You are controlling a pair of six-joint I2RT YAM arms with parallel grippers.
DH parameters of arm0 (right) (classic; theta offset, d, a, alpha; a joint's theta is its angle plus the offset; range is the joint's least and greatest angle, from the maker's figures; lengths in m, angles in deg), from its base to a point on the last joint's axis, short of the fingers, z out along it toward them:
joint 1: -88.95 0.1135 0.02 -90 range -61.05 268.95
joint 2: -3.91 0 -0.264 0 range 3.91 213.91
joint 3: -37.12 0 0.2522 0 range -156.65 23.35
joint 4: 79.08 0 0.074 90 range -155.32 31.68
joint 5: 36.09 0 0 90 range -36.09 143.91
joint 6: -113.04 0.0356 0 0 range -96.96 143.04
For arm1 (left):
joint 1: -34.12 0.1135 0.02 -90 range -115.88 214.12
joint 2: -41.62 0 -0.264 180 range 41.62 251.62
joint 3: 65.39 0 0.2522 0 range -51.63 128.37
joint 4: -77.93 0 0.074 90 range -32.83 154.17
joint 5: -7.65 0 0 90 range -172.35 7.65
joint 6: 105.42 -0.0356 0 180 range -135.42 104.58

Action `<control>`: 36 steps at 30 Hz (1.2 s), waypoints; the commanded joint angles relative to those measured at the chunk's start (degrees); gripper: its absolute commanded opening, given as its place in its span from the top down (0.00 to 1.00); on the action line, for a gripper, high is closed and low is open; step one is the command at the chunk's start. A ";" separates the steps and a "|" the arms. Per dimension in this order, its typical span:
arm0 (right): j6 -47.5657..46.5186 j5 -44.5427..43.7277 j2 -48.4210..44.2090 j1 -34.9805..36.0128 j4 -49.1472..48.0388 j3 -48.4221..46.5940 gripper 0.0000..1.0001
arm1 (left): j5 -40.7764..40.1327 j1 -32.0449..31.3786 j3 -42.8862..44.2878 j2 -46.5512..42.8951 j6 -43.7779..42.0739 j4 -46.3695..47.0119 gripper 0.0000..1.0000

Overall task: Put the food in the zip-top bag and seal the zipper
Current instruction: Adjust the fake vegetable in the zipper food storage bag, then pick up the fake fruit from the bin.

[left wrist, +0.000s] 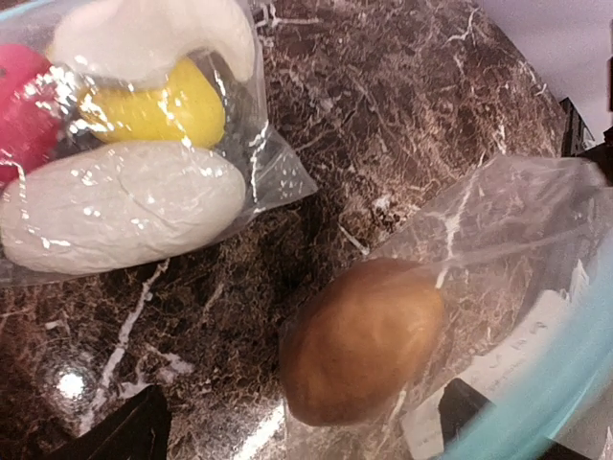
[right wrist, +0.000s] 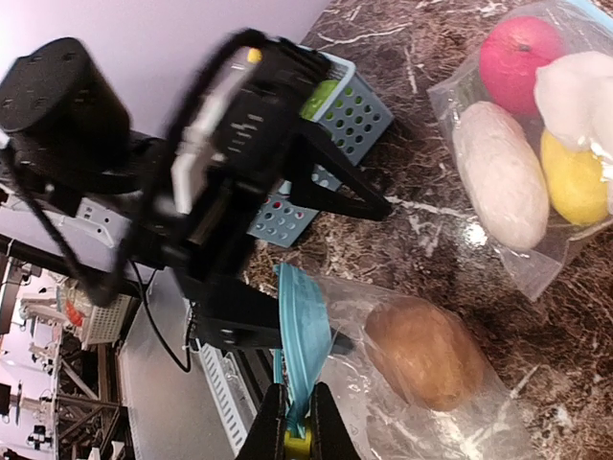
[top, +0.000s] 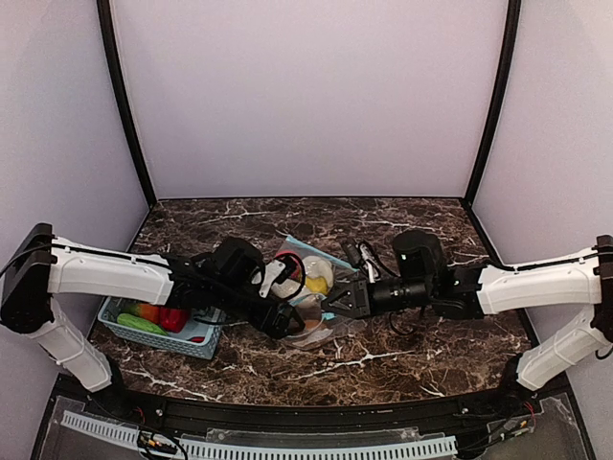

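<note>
The zip-top bag was thin, clear, crinkled plastic film. The brown food looked smooth and dull; the yellow food shone. The table was polished dark marble-look stone.

Left arm stretched in low from 9 o'clock, left gripper tilted down, jaws spread wide. Right arm reaching in from 3 o'clock, right gripper pinched tight on teal zipper strip. Fingertips of both nearly meet at centre
</note>
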 commanded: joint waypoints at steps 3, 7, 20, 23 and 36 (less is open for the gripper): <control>-0.24 -7.04 -1.34 -0.32 6.19 -0.63 1.00 | -5.30 0.06 0.27 -14.03 0.17 -6.79 0.01; -0.10 -7.92 -1.19 -0.31 6.72 -0.83 1.00 | -9.49 0.46 0.67 -20.35 1.09 -13.51 0.01; -1.48 -8.73 -0.84 -0.34 8.47 -2.01 1.00 | -14.57 19.52 -4.84 -30.48 9.22 -29.53 0.01; -1.80 -8.74 -0.91 -0.36 8.72 -2.33 1.00 | -14.72 26.38 -8.08 -32.50 9.99 -30.80 0.01; -2.79 -9.00 -0.35 -0.31 8.88 -2.63 1.00 | -16.33 44.47 -20.02 -44.33 18.73 -30.05 0.01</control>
